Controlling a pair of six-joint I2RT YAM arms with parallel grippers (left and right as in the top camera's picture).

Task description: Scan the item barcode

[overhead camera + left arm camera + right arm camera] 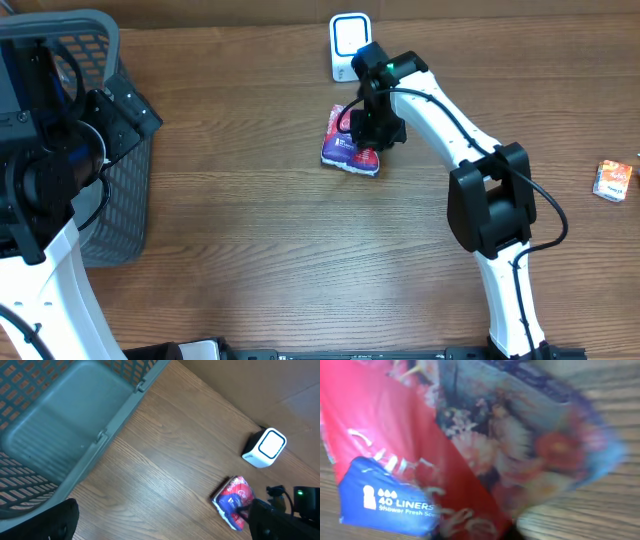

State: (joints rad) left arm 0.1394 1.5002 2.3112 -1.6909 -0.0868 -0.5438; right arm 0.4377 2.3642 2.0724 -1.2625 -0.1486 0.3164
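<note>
The item is a soft red-and-blue pack of liners (347, 148) lying on the wooden table just in front of the white barcode scanner (348, 45). My right gripper (375, 130) is down on the pack's right end, shut on it. In the right wrist view the pack (470, 450) fills the frame, blurred, with "40 LINERS" on its blue label, and my fingers are hidden. The left wrist view shows the pack (232, 500) and the scanner (265, 447) at the right. My left gripper (165, 525) hangs open and empty beside the basket.
A grey mesh basket (120, 200) stands at the table's left edge under the left arm; its rim (125, 405) shows in the left wrist view. A small orange box (612, 180) lies at the far right.
</note>
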